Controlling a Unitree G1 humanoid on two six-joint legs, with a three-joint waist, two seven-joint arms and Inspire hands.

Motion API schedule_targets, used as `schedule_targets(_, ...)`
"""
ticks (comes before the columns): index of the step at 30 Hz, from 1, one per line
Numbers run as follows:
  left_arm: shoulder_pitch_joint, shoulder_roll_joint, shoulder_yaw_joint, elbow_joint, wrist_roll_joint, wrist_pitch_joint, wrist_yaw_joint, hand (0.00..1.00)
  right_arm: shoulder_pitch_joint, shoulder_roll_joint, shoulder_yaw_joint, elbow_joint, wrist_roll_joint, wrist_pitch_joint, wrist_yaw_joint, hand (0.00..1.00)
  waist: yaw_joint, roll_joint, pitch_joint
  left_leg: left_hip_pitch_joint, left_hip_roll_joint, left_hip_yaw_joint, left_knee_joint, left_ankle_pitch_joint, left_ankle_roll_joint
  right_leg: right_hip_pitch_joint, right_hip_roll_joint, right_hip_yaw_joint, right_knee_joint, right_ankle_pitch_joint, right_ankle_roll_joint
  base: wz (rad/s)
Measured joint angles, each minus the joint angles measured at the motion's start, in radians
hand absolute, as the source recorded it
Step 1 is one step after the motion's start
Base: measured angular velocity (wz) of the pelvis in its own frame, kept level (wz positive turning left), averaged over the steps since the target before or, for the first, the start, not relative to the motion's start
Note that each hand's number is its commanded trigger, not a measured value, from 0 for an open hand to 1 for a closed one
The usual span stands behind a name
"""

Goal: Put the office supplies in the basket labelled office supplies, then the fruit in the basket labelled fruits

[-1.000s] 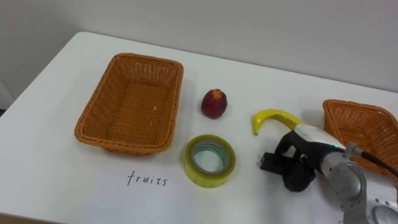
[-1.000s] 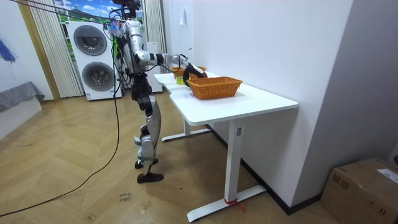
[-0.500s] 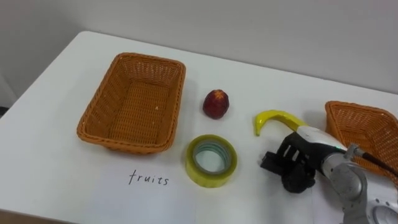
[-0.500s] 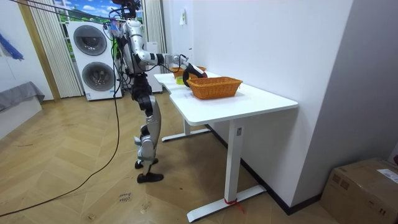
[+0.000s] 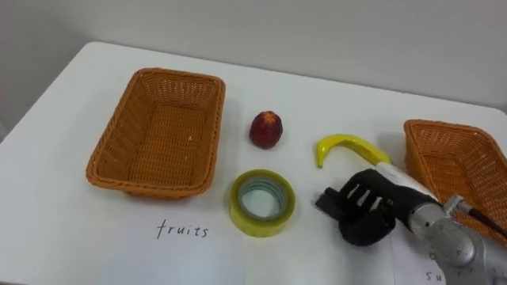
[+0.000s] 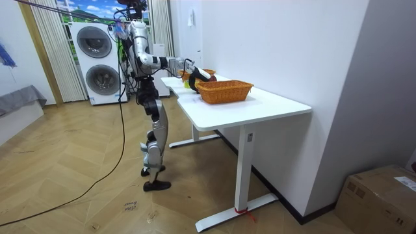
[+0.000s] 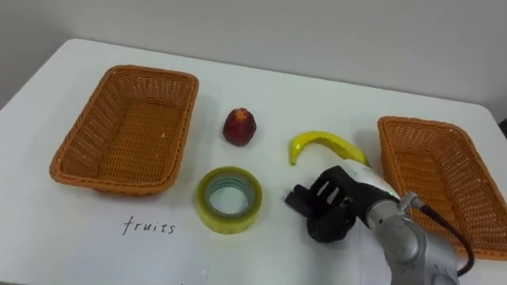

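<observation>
A red fruit (image 5: 266, 129) and a yellow banana (image 5: 348, 146) lie on the white table between two wicker baskets. A roll of yellow tape (image 5: 261, 224) lies flat in front of the red fruit. The left basket (image 5: 154, 75), labelled "fruits" (image 5: 182, 230), holds nothing that I can see. The right basket (image 5: 444, 131) stands at the table's right side. My right hand (image 5: 364, 210) rests low over the table just right of the tape and in front of the banana. Its dark fingers are loosely bent toward the tape and hold a small dark object.
In the room view I stand at the far end of the white desk (image 6: 260, 107), right arm stretched over it. Two stacked washing machines (image 6: 97, 62) stand behind me. A cardboard box (image 6: 380, 195) sits on the floor at the room view's right.
My right hand has crept a little left toward the tape, its fingers closing slightly. The whole eye view has shifted a bit; the other objects have not moved.
</observation>
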Motion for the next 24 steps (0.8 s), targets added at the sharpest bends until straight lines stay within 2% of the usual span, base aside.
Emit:
schedule_targets(1,0.002,-0.001,0.006,0.001,0.000,-0.007,-0.001,0.00,-0.001,0.000,-0.019,-0.015,0.012,-0.020,-0.010,1.00,-0.006,0.003,0.0008,0.001,0.000,0.003,-0.002,0.000,0.000,0.000,0.001,0.005,0.000,0.000,0.000,-0.06)
schedule_targets(4,0.015,-0.001,0.015,0.001,0.000,-0.014,-0.003,0.00,-0.002,0.001,-0.059,-0.047,0.030,-0.048,-0.049,1.00,-0.011,0.004,-0.0003,0.012,0.001,0.014,-0.011,0.001,0.000,0.002,0.002,0.015,0.000,0.000,0.000,-0.09)
schedule_targets(8,0.036,-0.002,0.014,0.007,0.001,-0.027,-0.008,0.00,-0.002,0.002,-0.094,-0.053,0.069,-0.073,-0.091,1.00,-0.016,-0.002,-0.0034,0.017,0.001,0.017,-0.013,0.001,0.000,0.004,0.002,0.018,0.000,0.000,0.000,-0.03)
schedule_targets(11,0.054,-0.004,0.015,0.009,0.000,-0.033,-0.017,0.00,-0.002,0.018,-0.110,-0.081,0.077,-0.088,-0.135,1.00,-0.020,-0.003,-0.0043,0.030,0.000,0.017,-0.014,0.001,0.001,0.014,0.001,0.021,-0.001,0.000,0.000,0.00)
schedule_targets(13,0.061,-0.004,0.023,0.011,0.000,-0.033,-0.029,0.00,-0.003,0.020,-0.124,-0.085,0.089,-0.117,-0.167,1.00,-0.021,-0.003,-0.0044,0.036,0.001,0.016,-0.019,0.001,0.001,0.020,0.001,0.021,-0.001,0.000,0.000,0.00)
schedule_targets(19,0.070,-0.005,0.022,0.014,0.000,-0.033,-0.028,0.00,-0.005,0.023,-0.133,-0.085,0.133,-0.134,-0.252,1.00,-0.017,0.009,-0.0006,0.035,0.000,0.013,-0.012,0.001,0.001,0.025,0.001,0.019,-0.001,0.000,0.000,0.02)
schedule_targets(24,0.071,-0.005,0.023,0.027,0.000,-0.034,-0.026,0.00,-0.005,0.034,-0.134,-0.085,0.161,-0.157,-0.343,1.00,-0.020,0.022,-0.0046,0.034,0.000,0.013,-0.011,0.003,0.001,0.022,0.000,0.018,0.001,0.000,0.000,0.00)
